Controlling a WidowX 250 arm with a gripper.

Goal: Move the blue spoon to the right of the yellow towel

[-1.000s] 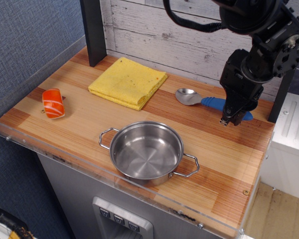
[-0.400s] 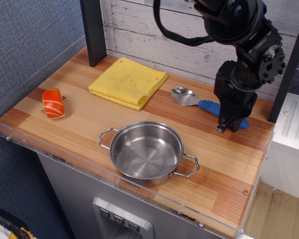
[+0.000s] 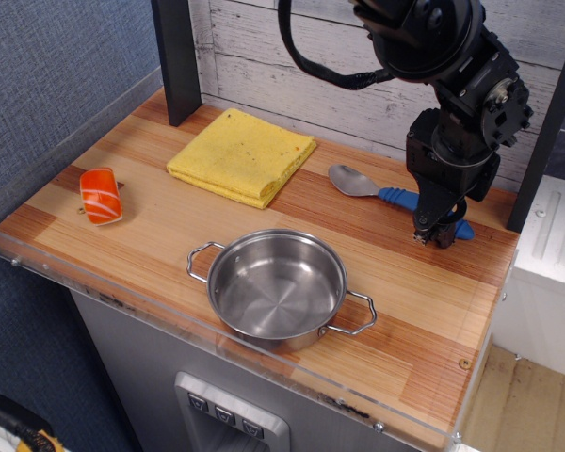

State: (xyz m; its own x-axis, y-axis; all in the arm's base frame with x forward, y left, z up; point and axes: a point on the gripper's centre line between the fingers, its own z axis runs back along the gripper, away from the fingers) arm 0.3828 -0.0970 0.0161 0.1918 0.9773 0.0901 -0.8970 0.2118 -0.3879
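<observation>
The blue spoon (image 3: 395, 197) lies on the wooden tabletop at the back right, metal bowl (image 3: 350, 179) pointing left and blue handle running right. The yellow towel (image 3: 243, 155) lies folded flat at the back centre, left of the spoon with a gap between them. My gripper (image 3: 434, 235) points down at the right end of the spoon's handle, its dark fingers close together on it. The arm hides part of the handle, and the tip of the handle shows just right of the fingers.
A steel pot (image 3: 279, 285) with two handles stands at the front centre. An orange-and-white salmon sushi toy (image 3: 101, 195) lies at the left. A black post (image 3: 177, 56) stands at the back left. A clear acrylic rim (image 3: 122, 297) runs along the front edge.
The gripper shifted left and down, then a little back right. The spoon slid and turned slightly with it, staying right of the towel.
</observation>
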